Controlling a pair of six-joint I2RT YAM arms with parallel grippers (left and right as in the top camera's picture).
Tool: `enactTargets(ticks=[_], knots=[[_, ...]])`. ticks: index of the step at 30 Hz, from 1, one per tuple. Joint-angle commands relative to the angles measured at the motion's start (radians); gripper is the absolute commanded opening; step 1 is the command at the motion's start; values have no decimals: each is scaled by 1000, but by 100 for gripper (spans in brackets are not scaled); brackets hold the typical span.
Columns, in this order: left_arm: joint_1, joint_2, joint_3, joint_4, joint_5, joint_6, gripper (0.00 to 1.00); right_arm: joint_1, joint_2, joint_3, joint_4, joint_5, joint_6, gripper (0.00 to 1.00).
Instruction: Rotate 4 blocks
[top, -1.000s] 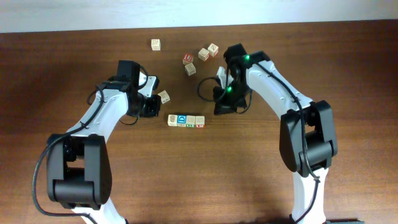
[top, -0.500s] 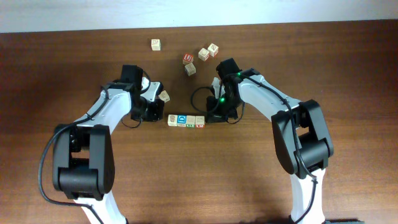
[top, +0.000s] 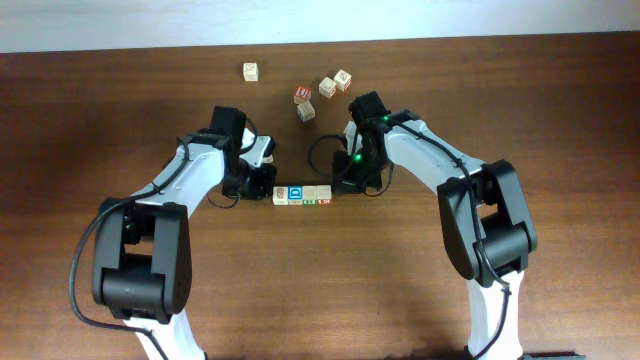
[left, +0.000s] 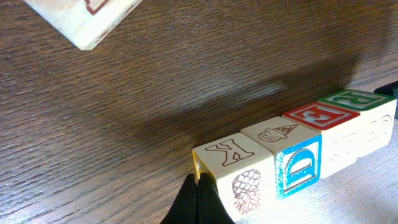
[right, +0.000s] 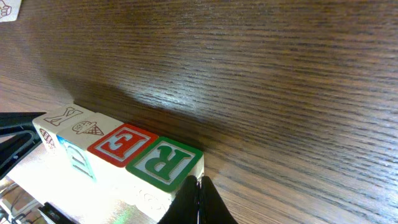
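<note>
Four blocks lie in a tight row at mid-table: a pale K block (left: 233, 165) with a pineapple side, an ice-cream block (left: 298, 165) with a blue D side, a red E block (left: 320, 115) and a green R block (left: 360, 99). My left gripper (left: 198, 186) is shut with nothing in it, its tips against the K block's left end (top: 281, 194). My right gripper (right: 199, 190) is shut and empty too, tips against the outer end of the R block (right: 165, 160). From overhead, the left gripper (top: 268, 188) and right gripper (top: 343, 183) bracket the row.
Several loose alphabet cubes sit toward the back: one pale cube (top: 250, 71), a red-faced cube (top: 303, 94), a cube (top: 306, 112) just below it, and a pair (top: 335, 83). Another pale cube (left: 81, 18) lies just behind my left gripper. Both arms' cables hang near the row.
My left gripper slid right onto the row's left end and the row shifted slightly right. My right gripper came down-left to the row's right end, then held still.
</note>
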Motion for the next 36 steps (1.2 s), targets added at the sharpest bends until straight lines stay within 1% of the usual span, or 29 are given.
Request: enactTargets(ticks=[1,12,19,25,30,36], knots=[[-19,2,-1,1,33,-11,0,10,-11,-5,-9,-33,23,5],[-21,2,-1,13,19,-10,0,10,-11,-4,-7,-62,29,5],[-21,2,-1,14,19,-10,0,10,-13,-2,18,-146,29,5],[-21,2,-1,14,19,-10,0,11,-37,-2,26,-168,29,5],[-24,2,-1,14,19,-10,0,38,-41,16,32,-172,29,5],[-62,2,-1,27,19,-11,0,71,-41,48,32,-181,30,5]])
